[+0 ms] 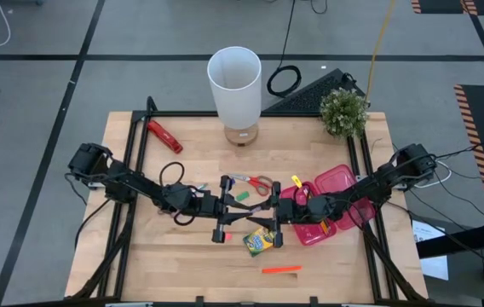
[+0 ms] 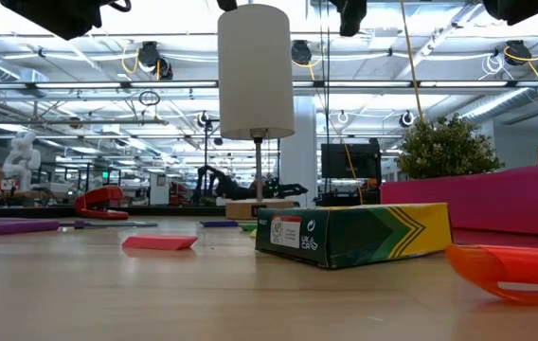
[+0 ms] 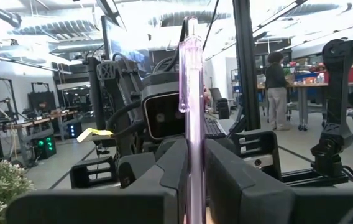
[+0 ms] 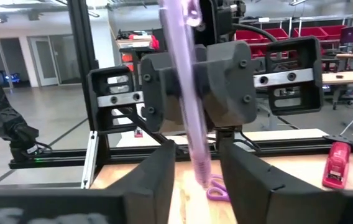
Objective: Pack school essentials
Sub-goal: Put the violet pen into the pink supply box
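Handover is where you stand: the left pincer [image 1: 221,207] is clamped on a translucent purple pen [image 3: 192,124], held upright, and the right pincer [image 1: 274,213] faces it with fingers apart, one on each side of the pen's barrel but not visibly closed on it. Just below the two pincers on the bench [image 1: 140,256] lies the crayon box [image 1: 259,241], with the orange marker [image 1: 281,269] nearer the front edge (both unpacked). Just beyond them sit the red-handled scissors [image 1: 255,182] and small erasers [image 1: 240,196]. Behind the right pincer lies the pink case [image 1: 331,200]; what it holds you cannot tell, so I judge most packing remains.
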`<state>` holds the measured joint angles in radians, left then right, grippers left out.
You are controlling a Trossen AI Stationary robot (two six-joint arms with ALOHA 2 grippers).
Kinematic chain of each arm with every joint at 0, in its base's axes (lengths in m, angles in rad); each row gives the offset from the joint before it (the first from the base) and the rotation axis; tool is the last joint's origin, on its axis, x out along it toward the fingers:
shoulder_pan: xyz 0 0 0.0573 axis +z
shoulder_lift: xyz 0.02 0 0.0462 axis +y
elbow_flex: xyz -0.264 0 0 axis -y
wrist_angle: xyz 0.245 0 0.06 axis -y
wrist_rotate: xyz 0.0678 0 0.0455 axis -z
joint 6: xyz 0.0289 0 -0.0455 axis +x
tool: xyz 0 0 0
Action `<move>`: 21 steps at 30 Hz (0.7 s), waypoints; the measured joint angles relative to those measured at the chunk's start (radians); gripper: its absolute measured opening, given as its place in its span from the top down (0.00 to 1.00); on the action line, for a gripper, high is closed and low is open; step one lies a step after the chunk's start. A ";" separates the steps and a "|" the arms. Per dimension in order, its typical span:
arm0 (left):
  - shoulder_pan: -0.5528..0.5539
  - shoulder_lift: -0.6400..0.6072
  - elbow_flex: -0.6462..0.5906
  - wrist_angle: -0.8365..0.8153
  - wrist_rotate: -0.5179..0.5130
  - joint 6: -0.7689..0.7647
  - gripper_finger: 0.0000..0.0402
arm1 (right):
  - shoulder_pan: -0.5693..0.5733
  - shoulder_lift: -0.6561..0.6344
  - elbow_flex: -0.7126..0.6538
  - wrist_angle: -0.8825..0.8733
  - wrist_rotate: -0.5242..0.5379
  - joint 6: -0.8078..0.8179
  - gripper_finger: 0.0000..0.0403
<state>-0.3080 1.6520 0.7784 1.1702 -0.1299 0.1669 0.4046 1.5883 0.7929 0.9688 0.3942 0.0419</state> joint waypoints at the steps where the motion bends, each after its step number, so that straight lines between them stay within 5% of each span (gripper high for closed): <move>1: 0.000 0.000 0.000 0.000 0.000 0.000 0.87 | -0.003 0.000 0.000 0.000 0.000 -0.001 0.75; 9: 0.001 0.000 0.000 -0.016 -0.002 0.003 0.87 | -0.008 0.000 0.000 -0.005 -0.004 -0.022 0.96; 21: -0.001 -0.082 0.001 -0.233 -0.033 0.011 0.79 | 0.003 -0.077 0.001 -0.126 0.027 0.043 0.94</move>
<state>-0.3088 1.5697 0.7795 0.9368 -0.1634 0.1779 0.4080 1.5109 0.7936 0.8430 0.4213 0.0849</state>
